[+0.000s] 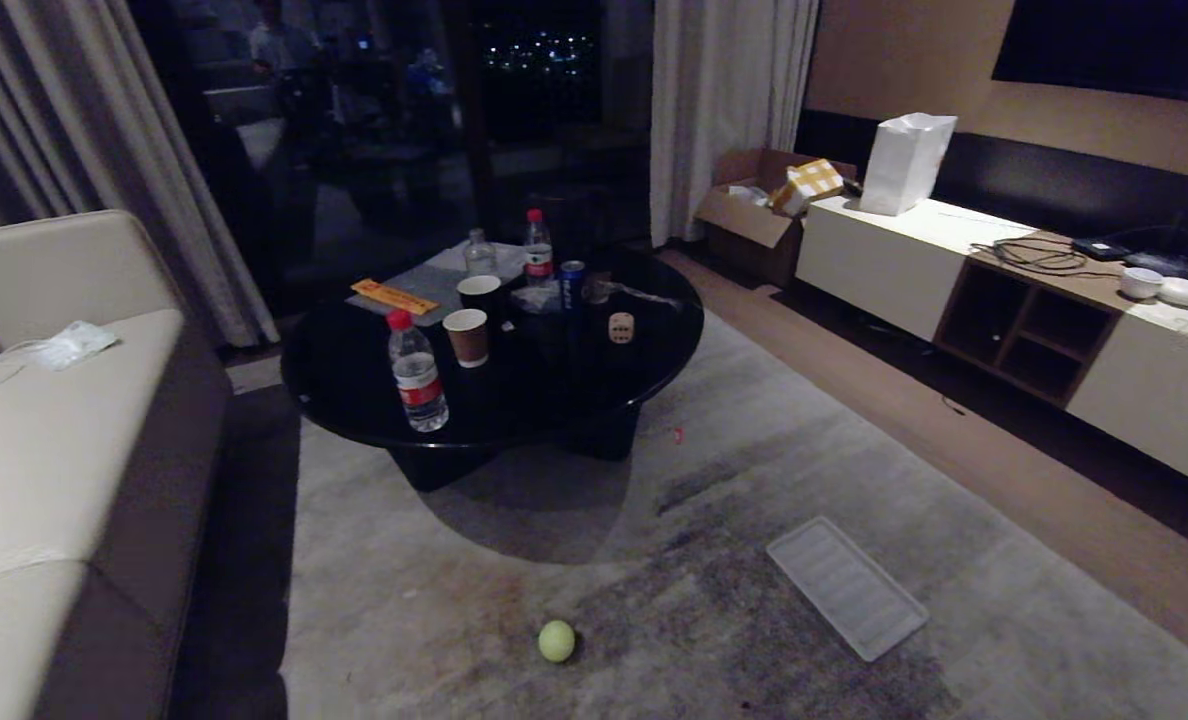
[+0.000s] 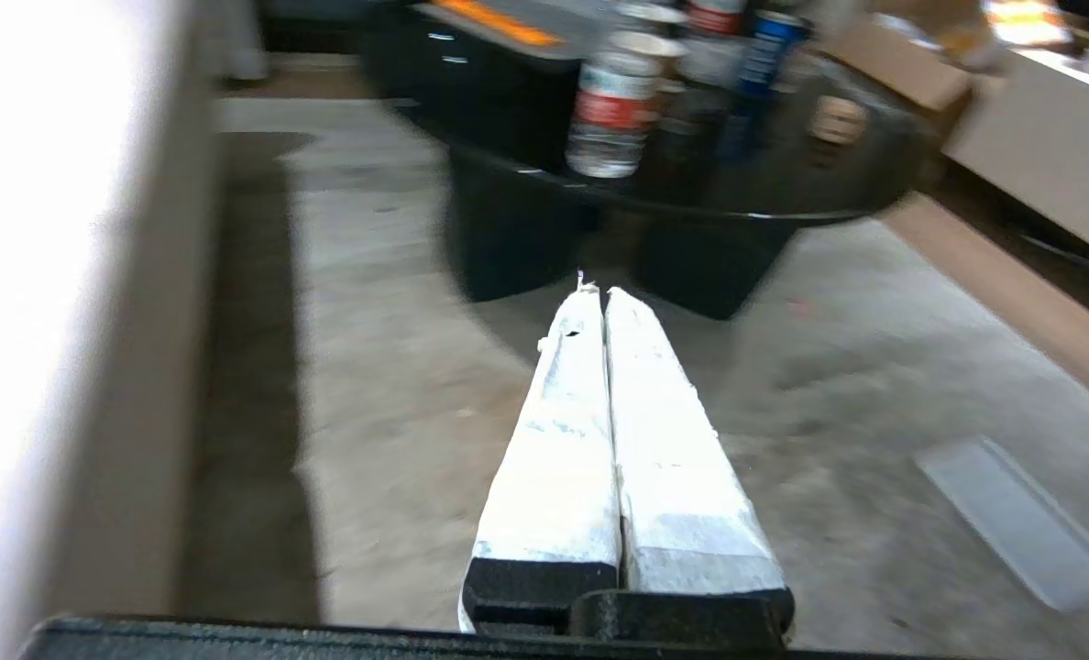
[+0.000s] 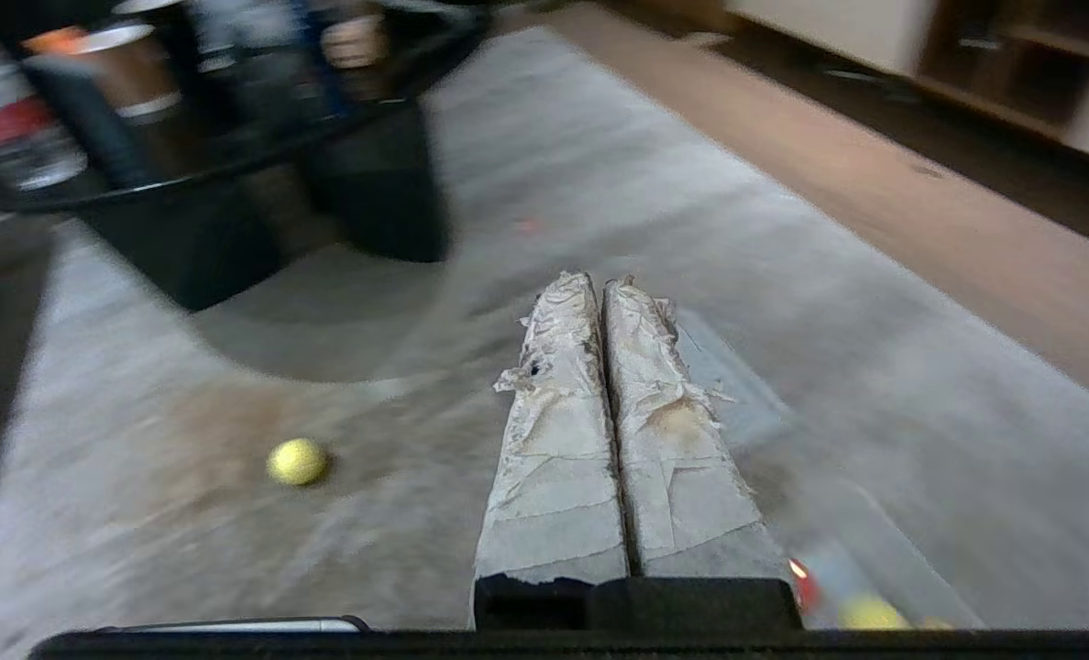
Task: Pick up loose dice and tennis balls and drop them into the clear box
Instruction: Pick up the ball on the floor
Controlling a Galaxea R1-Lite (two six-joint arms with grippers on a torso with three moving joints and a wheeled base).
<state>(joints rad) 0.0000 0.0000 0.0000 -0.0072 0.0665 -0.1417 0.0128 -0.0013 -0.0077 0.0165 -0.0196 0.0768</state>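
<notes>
– What's on the rug (image 1: 774,400)?
– A tennis ball (image 1: 556,641), near a ribbed lid (image 1: 846,586).
– The die (image 1: 621,327)?
– On the black table (image 1: 354,380).
– Grippers?
– Left gripper (image 2: 597,291) and right gripper (image 3: 599,280) pressed together, empty.

The head view is dim, a night interior: the window behind the curtains is black apart from small pinpoints of distant light, and the far wall sinks into darkness. Light falls from above and to the right, brightening the white cabinet top (image 1: 914,225) and the sofa cushion (image 1: 44,440). The round black table (image 1: 354,395) casts a soft dark shadow onto the rug (image 1: 754,400) toward the camera, and its glossy top shows faint reflections. Both wrist views are brighter but smeared with motion blur; the sofa side (image 2: 40,275) is blown out to white glare, and the table's items are blurred but recognisable.
</notes>
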